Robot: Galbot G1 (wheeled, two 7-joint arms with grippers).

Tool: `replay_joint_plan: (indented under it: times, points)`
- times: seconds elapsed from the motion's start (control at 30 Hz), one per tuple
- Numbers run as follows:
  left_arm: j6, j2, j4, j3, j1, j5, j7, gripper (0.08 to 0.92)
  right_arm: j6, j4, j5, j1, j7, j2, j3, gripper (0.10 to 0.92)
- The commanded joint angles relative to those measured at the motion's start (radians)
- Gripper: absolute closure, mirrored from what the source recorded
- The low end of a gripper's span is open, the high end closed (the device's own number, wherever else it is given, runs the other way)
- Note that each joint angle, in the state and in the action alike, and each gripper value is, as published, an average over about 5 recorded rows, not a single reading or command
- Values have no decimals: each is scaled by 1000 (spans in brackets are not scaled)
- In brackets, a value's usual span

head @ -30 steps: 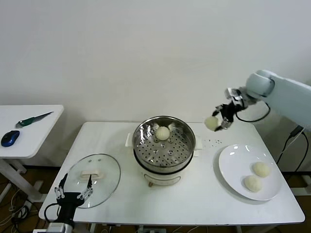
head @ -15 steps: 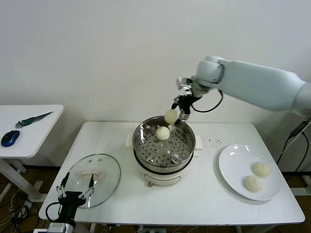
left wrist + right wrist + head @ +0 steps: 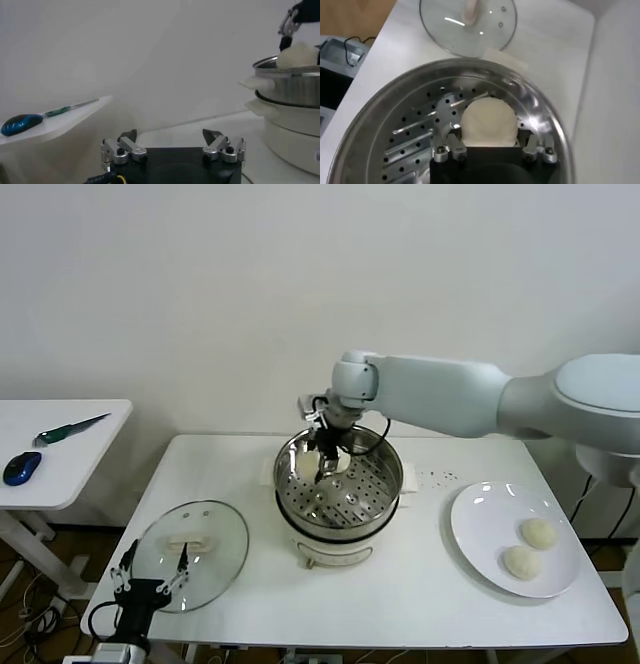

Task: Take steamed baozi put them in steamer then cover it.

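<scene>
Your right gripper [image 3: 322, 456] reaches over the far left rim of the steamer [image 3: 338, 487] on the white table [image 3: 420, 584], its fingers closed around a bun [image 3: 487, 122] held at about rim height over the perforated basket. Two more buns [image 3: 529, 547] lie on the white plate [image 3: 478, 529] at the right, and the glass lid [image 3: 192, 552] rests flat at the table's near left. Your left gripper [image 3: 151, 581] waits by the lid's near edge with fingers spread and empty; beyond, a side table [image 3: 60, 454] against the plain white wall carries a blue mouse [image 3: 21, 468] and a green-handled knife [image 3: 68, 429].
</scene>
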State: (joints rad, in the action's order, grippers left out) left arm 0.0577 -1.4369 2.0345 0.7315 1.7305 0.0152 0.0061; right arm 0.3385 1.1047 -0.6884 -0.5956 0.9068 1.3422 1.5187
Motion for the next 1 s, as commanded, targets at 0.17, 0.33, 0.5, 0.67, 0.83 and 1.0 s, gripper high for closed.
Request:
replay_joint_plan:
  times: [0.17,0.33,0.5,0.67,0.83,1.0]
  points:
    - [-2,-1,-12,2,-4,3,0,177,9,-11,9,52,-16,39,12,317]
    - [-5,-2,-11,1,-8,6,1,177,9,-9,21,47,-10,33,6,269]
    - [-4,-3,-11,1,-5,7,0,177,12,11,18,9,8,-4,-14,206]
    - [-3,-1,-8,1,-3,7,0,177,-10,66,8,-91,59,-117,-18,203]
    - [-4,-1,-4,1,0,10,0,177,-57,189,23,-223,127,-330,8,202]
    - [-5,0,-4,-1,-1,18,2,177,-94,309,64,-311,164,-572,62,203]
